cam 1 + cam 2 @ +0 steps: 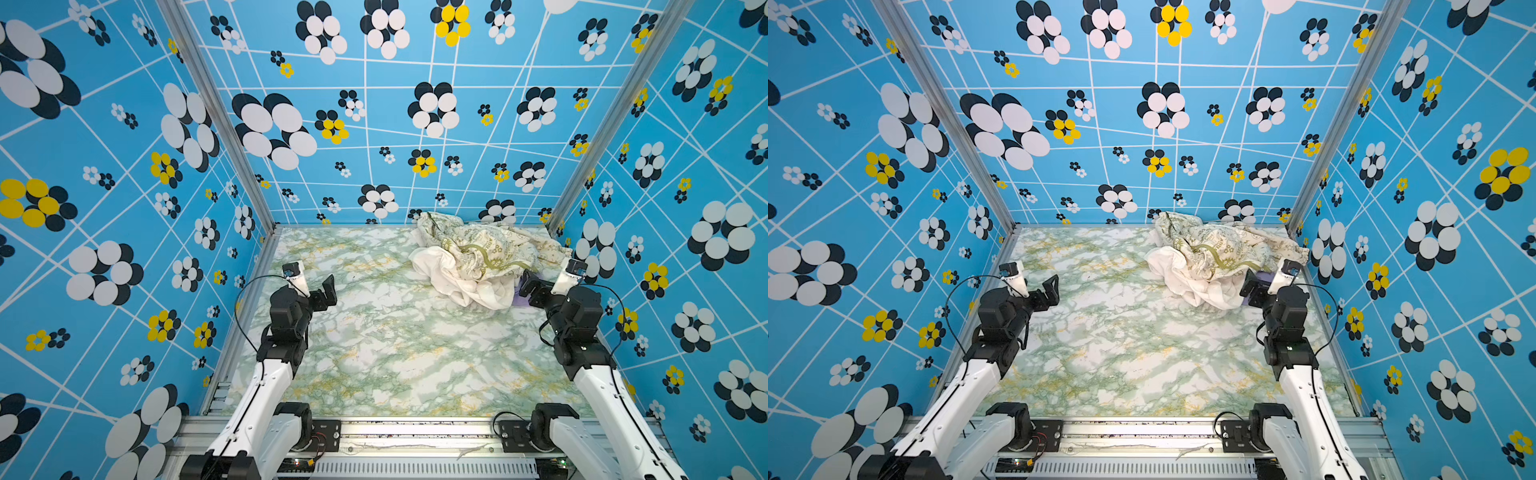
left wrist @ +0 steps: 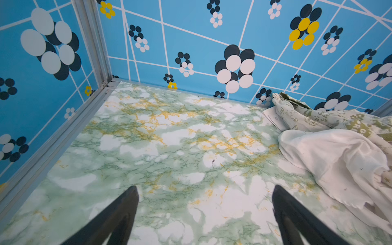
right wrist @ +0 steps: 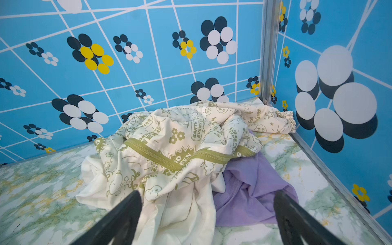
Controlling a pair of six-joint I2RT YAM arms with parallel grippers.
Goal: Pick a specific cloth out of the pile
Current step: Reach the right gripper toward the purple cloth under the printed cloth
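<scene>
**Both hands apart; lavender cloth tucked under the pile's right edge**

The pile (image 1: 478, 257) sits at the far right of the marble-patterned desk (image 1: 374, 340), against the back wall. A cream cloth with olive-green print (image 3: 169, 144) lies on top and reaches into the far right corner; a plain white cloth (image 3: 176, 212) spills out toward the near left.

The lavender cloth (image 3: 250, 191) lies at the near right foot of the pile, partly under the printed cloth, resting on the desk. In both top views only a sliver shows beside the right hand (image 1: 528, 286).

The right hand hovers just near of the pile, fingers (image 3: 125, 214) wide apart, framing the white and lavender fabric, gripping nothing.

The left hand (image 1: 328, 291) hangs over bare desk at left, well apart from the pile, fingers spread, empty.
</scene>
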